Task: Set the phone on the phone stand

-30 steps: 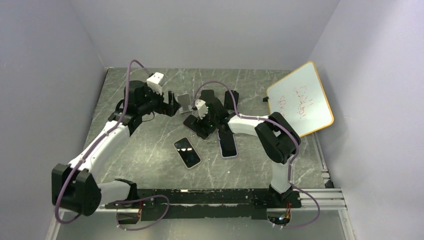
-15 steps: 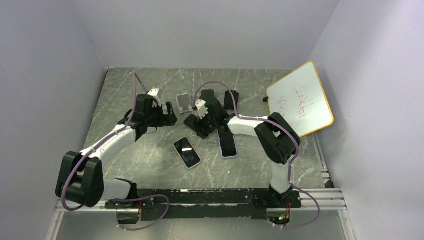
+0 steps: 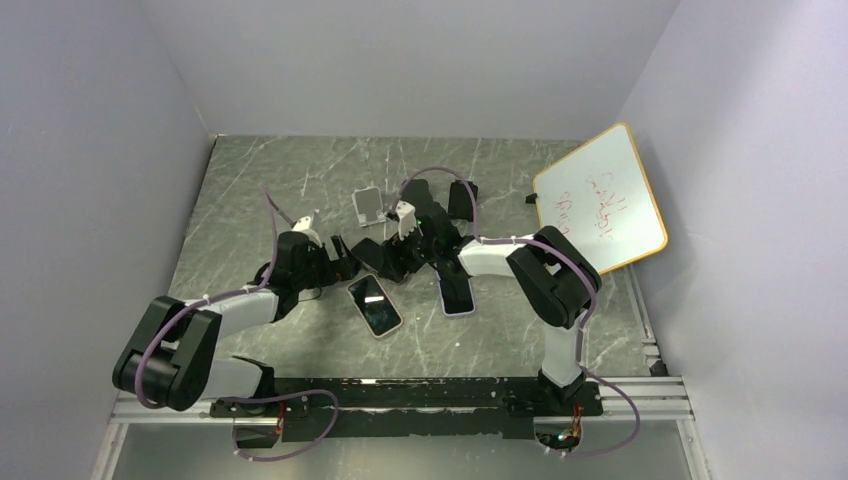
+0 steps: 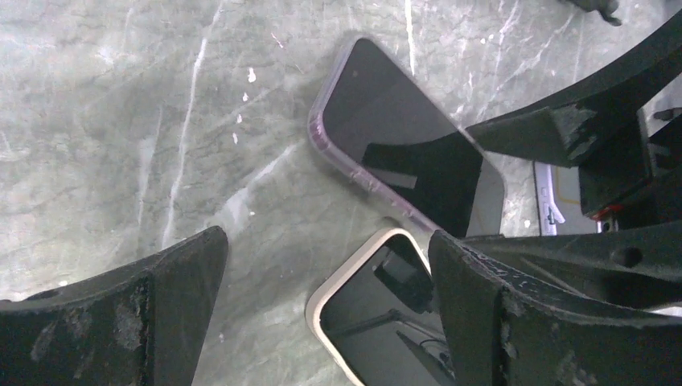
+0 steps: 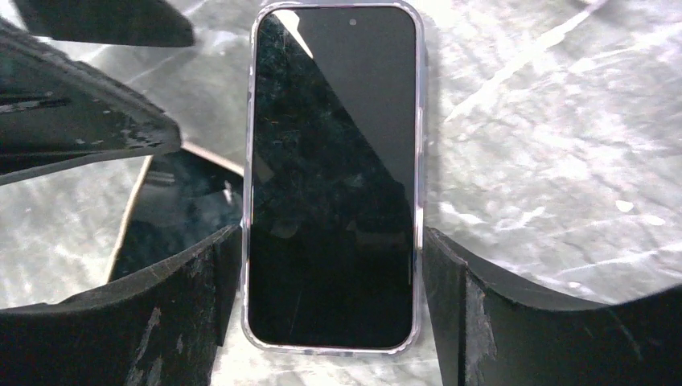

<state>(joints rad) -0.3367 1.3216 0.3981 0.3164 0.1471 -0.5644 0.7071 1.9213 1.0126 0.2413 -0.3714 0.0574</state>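
Two phones lie flat on the marble table (image 3: 250,200). The purple-cased phone (image 3: 459,295) (image 5: 334,177) has its end between the fingers of my right gripper (image 3: 447,268) (image 5: 331,273), whose jaws press both of its long edges. A cream-cased phone (image 3: 376,306) (image 4: 378,322) lies in front of it. My left gripper (image 3: 343,262) (image 4: 328,253) hovers low and wide open over the cream phone's corner, holding nothing. The small silver phone stand (image 3: 368,205) stands behind both grippers with nothing on it.
A whiteboard (image 3: 600,198) with red writing leans against the right wall. A dark object (image 3: 463,198) sits just behind the right wrist. In the left wrist view, the purple-cased phone (image 4: 402,169) lies just beyond the cream one, with the right gripper's fingers (image 4: 563,129) alongside it.
My left arm has pulled back from beside the stand and come down beside the cream phone. My right gripper has shifted onto the purple-cased phone's end and narrowed a little.
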